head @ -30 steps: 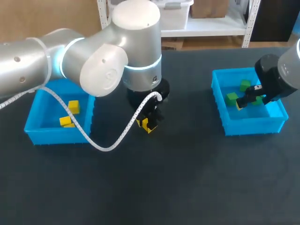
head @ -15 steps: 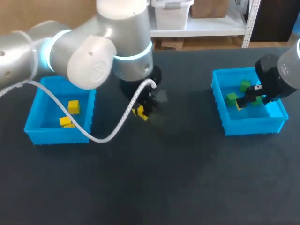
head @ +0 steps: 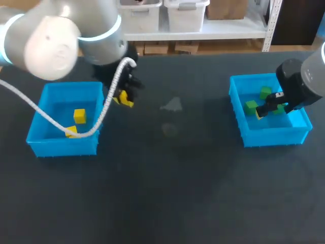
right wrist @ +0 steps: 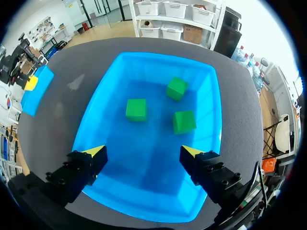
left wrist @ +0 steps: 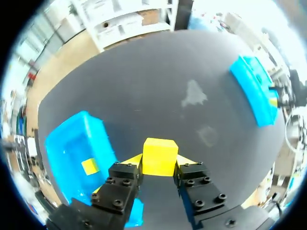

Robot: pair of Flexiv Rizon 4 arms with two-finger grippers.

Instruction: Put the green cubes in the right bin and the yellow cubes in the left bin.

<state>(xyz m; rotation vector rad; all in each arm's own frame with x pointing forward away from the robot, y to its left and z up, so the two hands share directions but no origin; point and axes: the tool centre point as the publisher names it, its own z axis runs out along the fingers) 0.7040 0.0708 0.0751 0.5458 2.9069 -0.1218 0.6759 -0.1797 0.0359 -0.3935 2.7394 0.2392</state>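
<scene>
At the left gripper (left wrist: 159, 165): closed on one yellow cube (left wrist: 160, 152), pressing on two flat sides, with the top poking out past the tips. Looks small, hard and light, so no need to squeeze hard. Looks smooth too, so could slip or turn if held by a corner; best held flat on two facing sides, near the middle, as here. Probably won't break if dropped a little way, but might bounce or roll. Hangs above the dark table (head: 167, 178), just beside the left bin (head: 63, 146), not over it yet. Inside that bin, two more yellow cubes (head: 79, 116). Far across, at the right gripper (right wrist: 143, 152): wide open, holding nothing, hanging over the right bin (right wrist: 110, 76). Inside that one, three green cubes (right wrist: 136, 109), lying apart from each other. Same kind of cube, so same way to grab: flat sides, from above.
</scene>
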